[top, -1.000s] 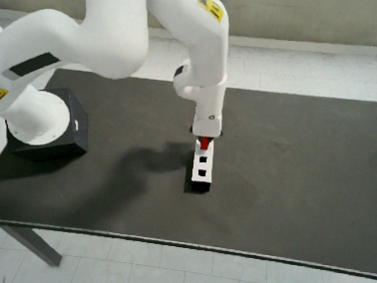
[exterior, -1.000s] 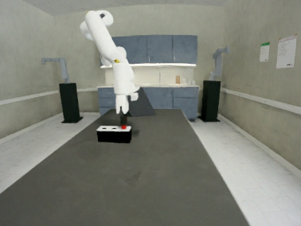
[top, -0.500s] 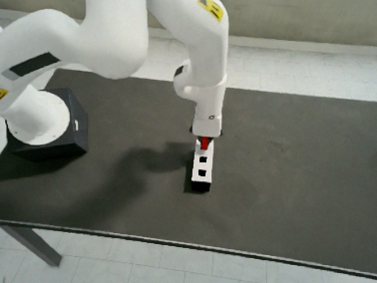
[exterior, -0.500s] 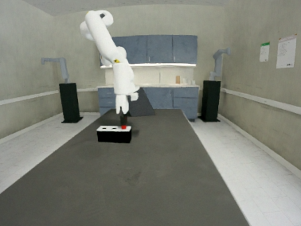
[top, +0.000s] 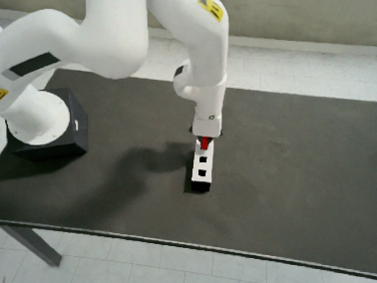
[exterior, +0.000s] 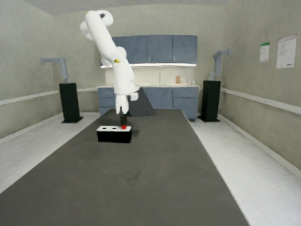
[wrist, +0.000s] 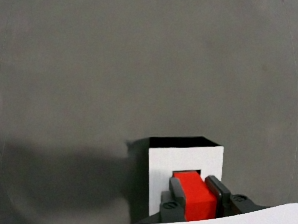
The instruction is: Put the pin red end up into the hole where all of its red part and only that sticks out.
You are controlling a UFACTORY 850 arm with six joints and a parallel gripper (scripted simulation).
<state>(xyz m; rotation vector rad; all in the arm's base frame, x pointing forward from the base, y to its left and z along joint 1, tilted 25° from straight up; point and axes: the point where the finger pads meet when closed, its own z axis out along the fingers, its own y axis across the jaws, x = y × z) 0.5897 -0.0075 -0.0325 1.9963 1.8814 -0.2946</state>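
The block (top: 196,166) (exterior: 114,136) (wrist: 160,165) stands on the table, with a white top and black sides. Two open square holes show in the top view, the middle hole (top: 202,159) and the near hole (top: 201,172). The pin (top: 204,144) (exterior: 123,127) (wrist: 200,204) is at the third hole, at the far end, red end up. Its lower part is hidden in the hole. The red reaches down to about the block's top; whether any red is below the rim I cannot tell. My gripper (top: 204,139) (exterior: 123,123) (wrist: 190,192) is shut on the pin's red part, just above the block.
The dark table (top: 289,199) (exterior: 159,179) carries the block. The arm's black base (top: 75,141) stands at the left in the top view. The arm's shadow falls left of the block there. Blue cabinets (exterior: 159,49) and two black pedestals stand beyond the table.
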